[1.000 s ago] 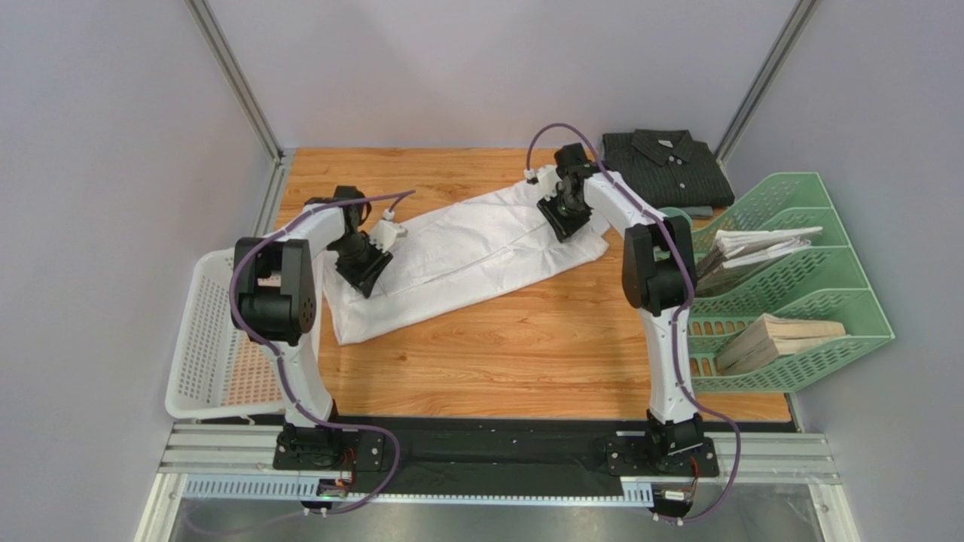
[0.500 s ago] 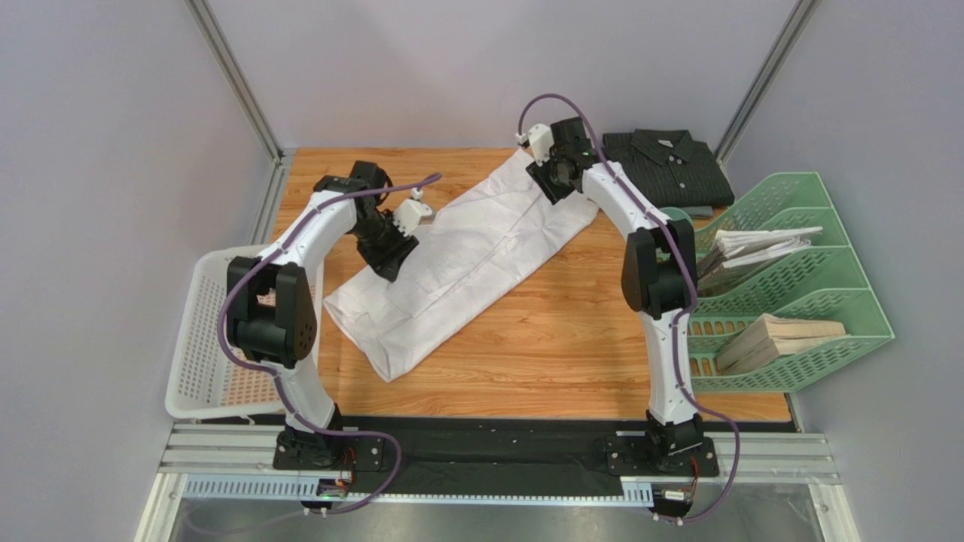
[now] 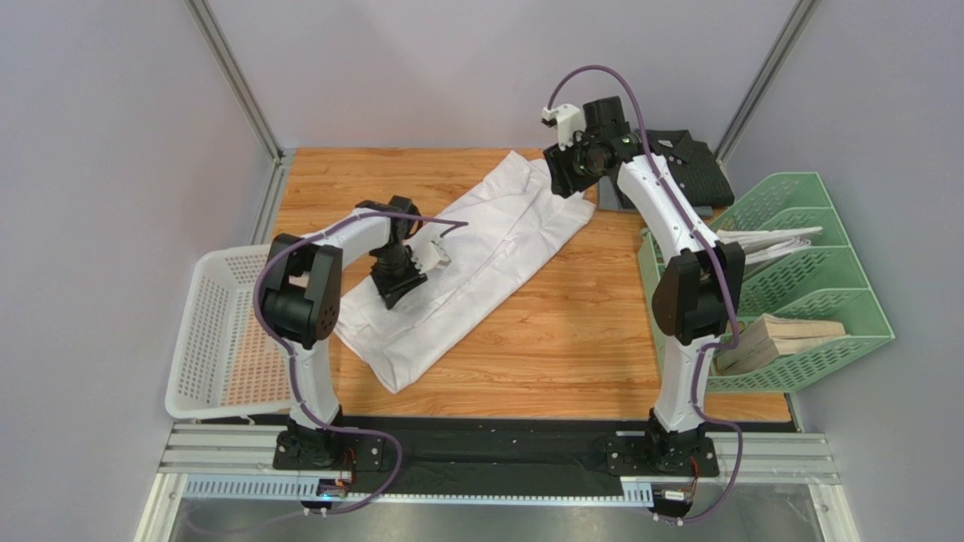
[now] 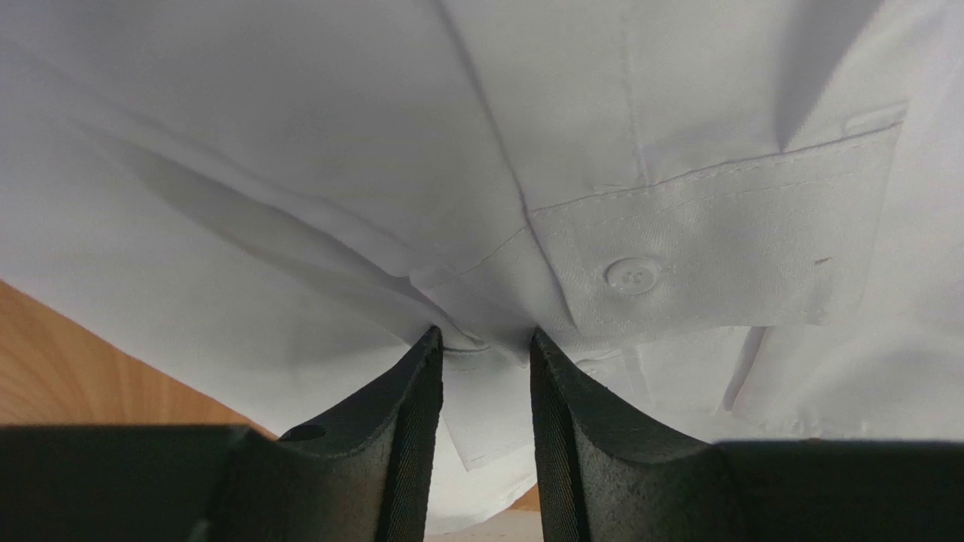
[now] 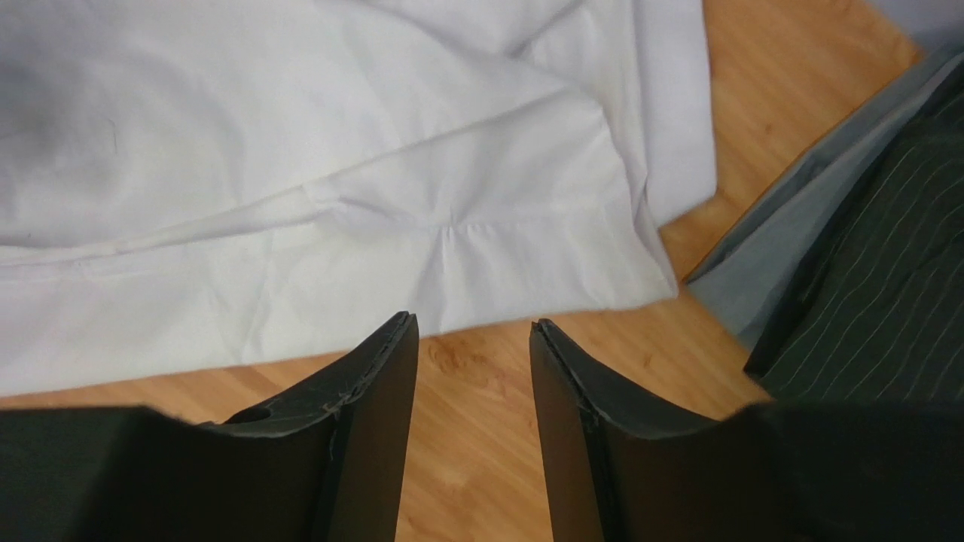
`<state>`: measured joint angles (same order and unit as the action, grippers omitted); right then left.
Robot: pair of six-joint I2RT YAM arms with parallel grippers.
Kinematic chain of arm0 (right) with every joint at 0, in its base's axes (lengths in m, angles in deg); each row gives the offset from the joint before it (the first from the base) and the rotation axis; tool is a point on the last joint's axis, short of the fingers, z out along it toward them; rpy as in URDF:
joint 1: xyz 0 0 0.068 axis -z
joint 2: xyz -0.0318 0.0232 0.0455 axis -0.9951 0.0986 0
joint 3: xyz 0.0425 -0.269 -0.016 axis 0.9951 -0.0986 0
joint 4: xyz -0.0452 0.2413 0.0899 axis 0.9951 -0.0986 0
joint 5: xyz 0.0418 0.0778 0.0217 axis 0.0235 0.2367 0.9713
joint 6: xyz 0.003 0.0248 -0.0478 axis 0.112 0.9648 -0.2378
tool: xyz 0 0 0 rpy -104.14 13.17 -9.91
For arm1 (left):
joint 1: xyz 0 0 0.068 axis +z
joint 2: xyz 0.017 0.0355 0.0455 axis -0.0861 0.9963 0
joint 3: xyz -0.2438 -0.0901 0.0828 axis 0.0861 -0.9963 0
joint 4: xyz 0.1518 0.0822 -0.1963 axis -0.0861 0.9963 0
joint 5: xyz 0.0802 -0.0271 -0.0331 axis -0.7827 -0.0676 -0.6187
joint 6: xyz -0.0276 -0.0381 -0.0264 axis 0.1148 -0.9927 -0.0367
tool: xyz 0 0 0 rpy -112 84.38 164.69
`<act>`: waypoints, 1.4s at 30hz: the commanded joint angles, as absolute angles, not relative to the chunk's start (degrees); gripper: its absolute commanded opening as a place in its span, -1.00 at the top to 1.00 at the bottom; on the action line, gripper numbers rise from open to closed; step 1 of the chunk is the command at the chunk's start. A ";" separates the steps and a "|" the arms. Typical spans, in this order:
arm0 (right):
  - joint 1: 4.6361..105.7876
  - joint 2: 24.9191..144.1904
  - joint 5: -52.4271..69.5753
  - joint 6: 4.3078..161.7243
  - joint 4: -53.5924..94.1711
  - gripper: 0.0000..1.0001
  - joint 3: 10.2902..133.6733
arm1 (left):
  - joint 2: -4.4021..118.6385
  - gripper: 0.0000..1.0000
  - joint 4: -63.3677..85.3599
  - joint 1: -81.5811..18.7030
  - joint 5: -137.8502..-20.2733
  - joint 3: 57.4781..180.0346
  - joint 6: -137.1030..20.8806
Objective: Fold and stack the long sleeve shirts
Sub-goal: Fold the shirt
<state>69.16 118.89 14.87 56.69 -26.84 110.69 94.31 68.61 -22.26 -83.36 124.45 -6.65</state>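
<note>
White shirt [image 3: 498, 243] below parted right pincer [image 5: 473, 328]

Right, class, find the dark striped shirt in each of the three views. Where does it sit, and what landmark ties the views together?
Top external: the dark striped shirt lies at the far right corner of the table.
Left wrist: not in it.
Right wrist: along the right edge, lower half.
Shared landmark: the white shirt, which shows in all three views.

Passes freely over bare table [image 3: 566, 344] at lower centre. Meets green rack [image 3: 843, 296] at right edge, white basket [image 3: 209, 339] at left, white shirt [image 3: 487, 243] across the middle.
</note>
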 commanded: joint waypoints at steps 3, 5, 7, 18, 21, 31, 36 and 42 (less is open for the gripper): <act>73.78 120.45 17.64 58.01 -37.81 0.12 108.76 | 91.93 0.25 75.58 -33.22 -78.20 118.22 -12.69; 74.23 121.77 17.19 57.57 -38.53 0.13 108.85 | 91.05 0.26 77.34 -39.19 -73.11 119.44 -17.58; 74.49 122.91 16.58 57.13 -39.32 0.15 109.55 | 91.75 0.28 79.80 -45.59 -67.32 122.50 -21.12; 72.39 136.36 12.55 57.22 -37.92 0.31 116.67 | 73.95 -0.12 65.94 -47.40 -56.66 125.43 -32.03; 70.64 138.91 8.86 55.99 -35.73 0.35 116.84 | 68.13 -0.26 60.92 -42.13 -54.72 123.49 -33.96; 64.31 148.83 -4.68 48.17 -27.29 0.50 121.93 | 59.15 -0.98 55.20 -24.38 -50.14 120.16 -40.11; 61.58 155.95 -9.34 43.86 -17.19 0.55 132.72 | 55.29 -0.98 52.75 -19.01 -53.83 118.05 -41.44; 61.13 157.73 -12.60 39.73 -5.92 0.42 140.57 | 50.45 -0.98 39.83 -18.04 -59.89 112.16 -38.72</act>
